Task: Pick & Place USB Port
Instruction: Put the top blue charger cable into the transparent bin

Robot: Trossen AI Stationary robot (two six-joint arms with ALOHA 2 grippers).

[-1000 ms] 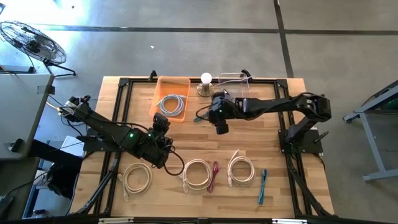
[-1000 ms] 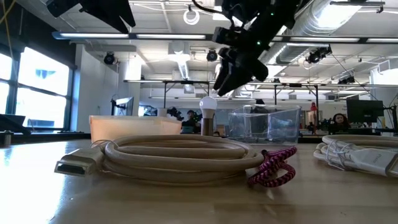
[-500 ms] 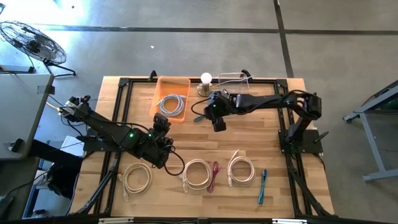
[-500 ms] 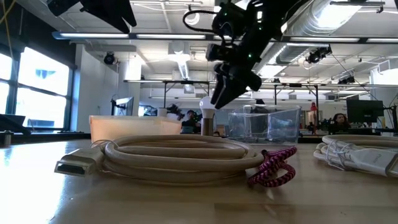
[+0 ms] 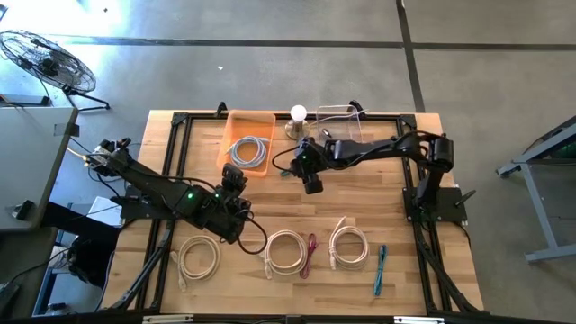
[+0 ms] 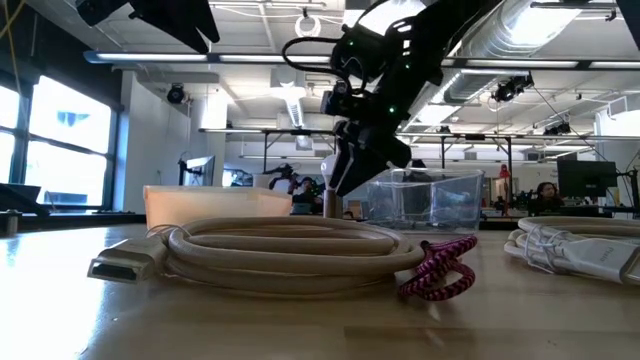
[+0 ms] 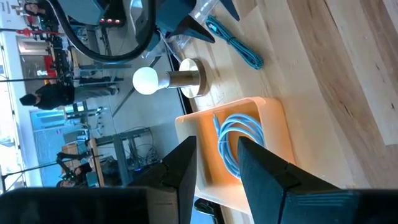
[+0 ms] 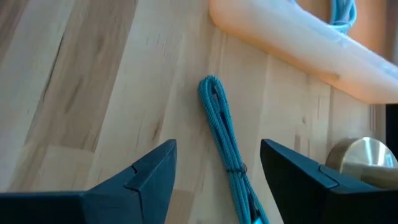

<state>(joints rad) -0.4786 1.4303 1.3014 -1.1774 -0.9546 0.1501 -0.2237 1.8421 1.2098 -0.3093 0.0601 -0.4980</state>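
Teal cable (image 8: 222, 134) on wood just right of orange bin (image 8: 292, 34), near lamp base (image 8: 360, 158). My right gripper (image 5: 312, 183) moved left since a second ago and dropped; now hovers over cable, fingers wide, holding nothing. Means pick imminent. Bin wall close on left, lamp behind; open table nearer side. Left gripper (image 5: 232, 183) parked near bin, open, empty.
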